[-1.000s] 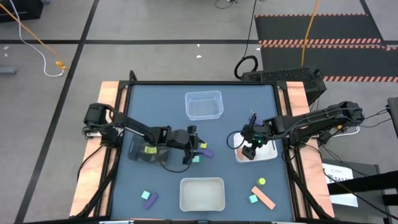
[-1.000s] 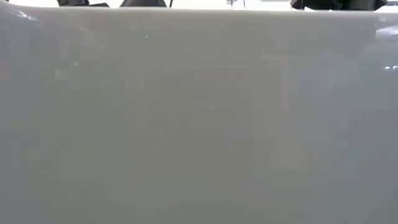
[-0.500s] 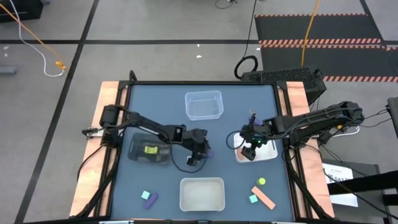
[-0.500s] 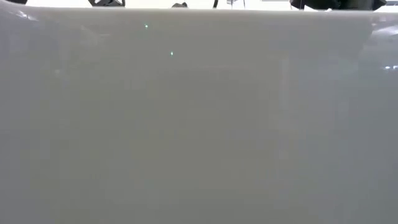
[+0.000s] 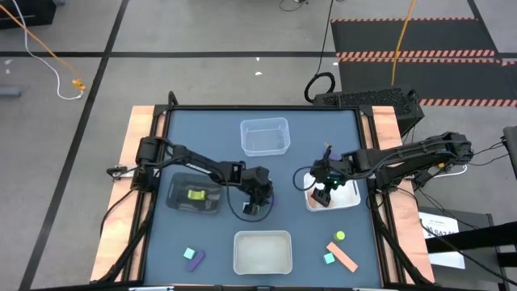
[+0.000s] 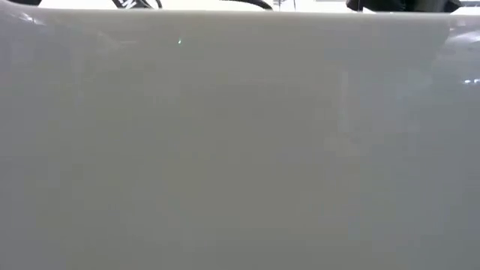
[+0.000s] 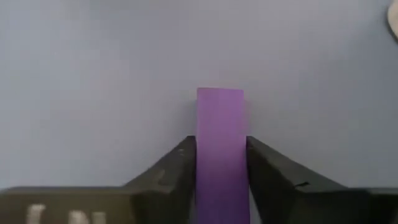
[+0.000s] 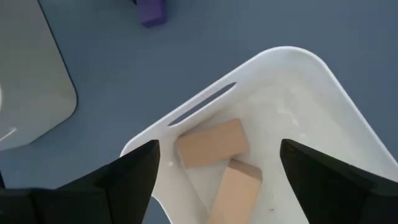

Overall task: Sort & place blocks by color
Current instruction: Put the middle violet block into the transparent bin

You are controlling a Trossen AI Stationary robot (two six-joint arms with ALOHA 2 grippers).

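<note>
Left wrist view shows the left gripper (image 7: 219, 168) clamped on a purple bar (image 7: 220, 143), one finger (image 7: 171, 171) on each side, down at the blue table (image 5: 307, 234) near its middle. The right gripper (image 8: 217, 180) hangs with fingers spread above the white tray (image 8: 323, 112) on the right, where two salmon blocks (image 8: 211, 143) lie touching. A yellow-green block (image 5: 195, 194) sits in the black tray (image 5: 179, 202) on the left.
</note>
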